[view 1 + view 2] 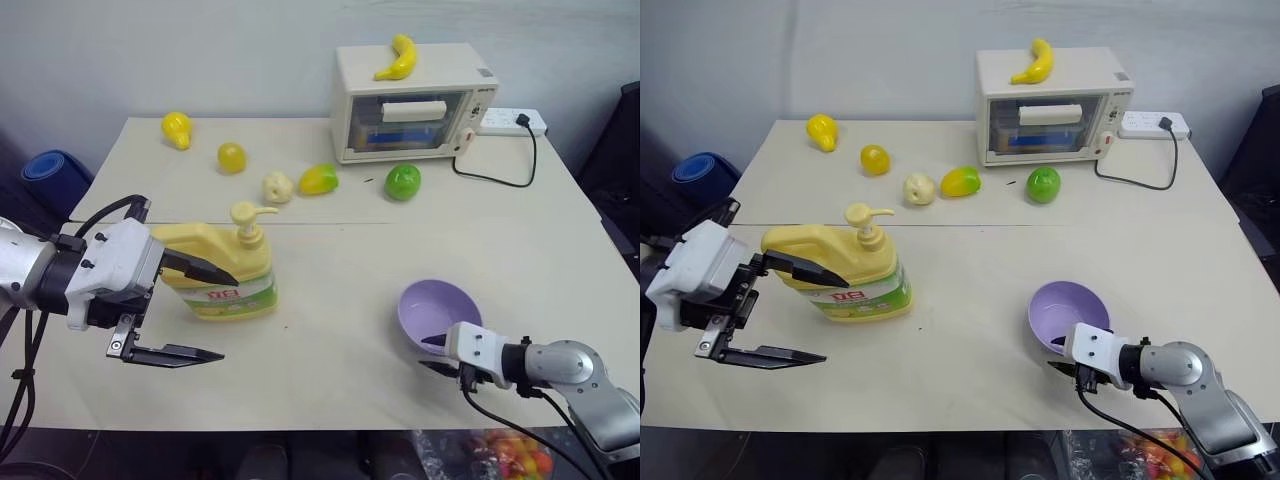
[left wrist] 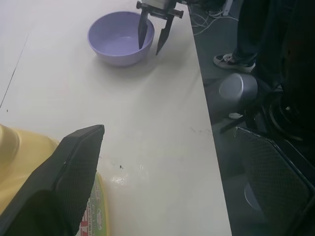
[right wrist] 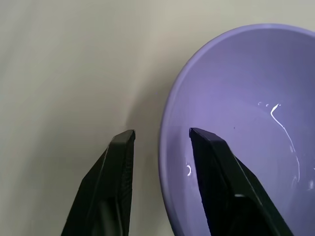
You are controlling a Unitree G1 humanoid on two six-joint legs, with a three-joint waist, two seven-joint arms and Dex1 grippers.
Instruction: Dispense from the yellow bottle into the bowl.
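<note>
A: Bowl first: where does the small round lavender plastic bowl lie from the right tool?

B: Right at it. The right tool's two black fingers straddle the bowl's near rim, one finger inside over the wet-looking bottom, the other outside over the pale table. The jaws stand parted, with a gap on each side of the rim, so nothing is gripped yet.

A: And the large pale-yellow plastic jug bottle with the pump top?

B: It stands upright well to the left of the bowl, handle end toward the left tool, its long side running across the table toward the bowl. The left tool is wide open: the upper finger lies over the bottle's shoulder, the lower one hangs in front of its base.

A: So which arm takes what?

B: My judgement: the left arm is far nearer the bottle, the right already at the bowl. The pump spout points toward the bowl, but bottle and bowl are well apart, so one must come to the other before pumping.
</note>
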